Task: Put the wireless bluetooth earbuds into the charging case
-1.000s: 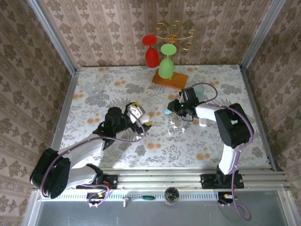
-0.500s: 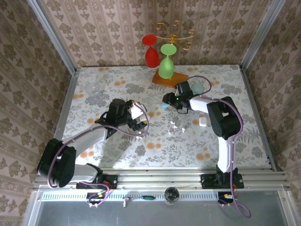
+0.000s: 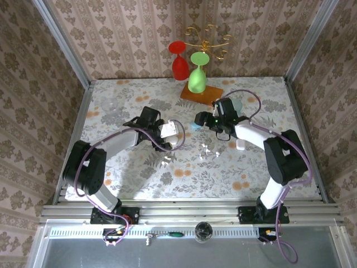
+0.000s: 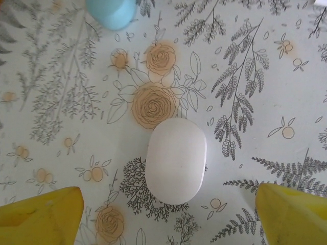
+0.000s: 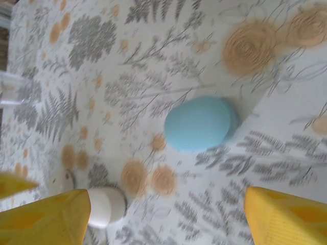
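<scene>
the left gripper (image 4: 168, 217) is hovering over the white charging case (image 4: 176, 161), its jaws standing wide and gripping nothing. the right gripper (image 5: 166, 219) is gaping, equally empty, above the blue charging case (image 5: 200, 124). the earbuds (image 3: 207, 149) are lying loose near the middle of the top view.
</scene>
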Robot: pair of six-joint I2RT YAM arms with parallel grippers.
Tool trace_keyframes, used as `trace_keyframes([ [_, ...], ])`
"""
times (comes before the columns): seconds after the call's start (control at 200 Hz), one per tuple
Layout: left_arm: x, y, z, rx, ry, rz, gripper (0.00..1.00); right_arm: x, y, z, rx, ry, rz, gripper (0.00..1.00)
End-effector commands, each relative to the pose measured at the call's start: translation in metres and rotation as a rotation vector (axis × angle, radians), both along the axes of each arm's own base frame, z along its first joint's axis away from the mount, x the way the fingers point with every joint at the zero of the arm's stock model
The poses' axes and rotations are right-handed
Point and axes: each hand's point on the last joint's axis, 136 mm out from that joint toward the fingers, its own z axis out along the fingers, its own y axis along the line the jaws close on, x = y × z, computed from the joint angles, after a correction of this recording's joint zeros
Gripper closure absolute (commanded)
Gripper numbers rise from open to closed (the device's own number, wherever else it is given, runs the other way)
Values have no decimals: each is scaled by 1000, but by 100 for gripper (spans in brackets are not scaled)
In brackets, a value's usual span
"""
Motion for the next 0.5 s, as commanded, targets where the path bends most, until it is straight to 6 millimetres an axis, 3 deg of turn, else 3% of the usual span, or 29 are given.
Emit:
trace_keyframes([
  [0.0,-2,2,-11,59,49,-63,12,-21,3,12,-6,-26,18,20],
  [0.325,11,-6,-44,97,119,-98,14,-53,-16,35,-42,-60,5,20],
  [0.46,9,-7,-52,114,166,-115,27,-58,-24,33,-68,-51,-8,21],
  [0.495,8,-7,-54,114,179,-119,30,-60,-27,44,-58,-79,-14,21],
])
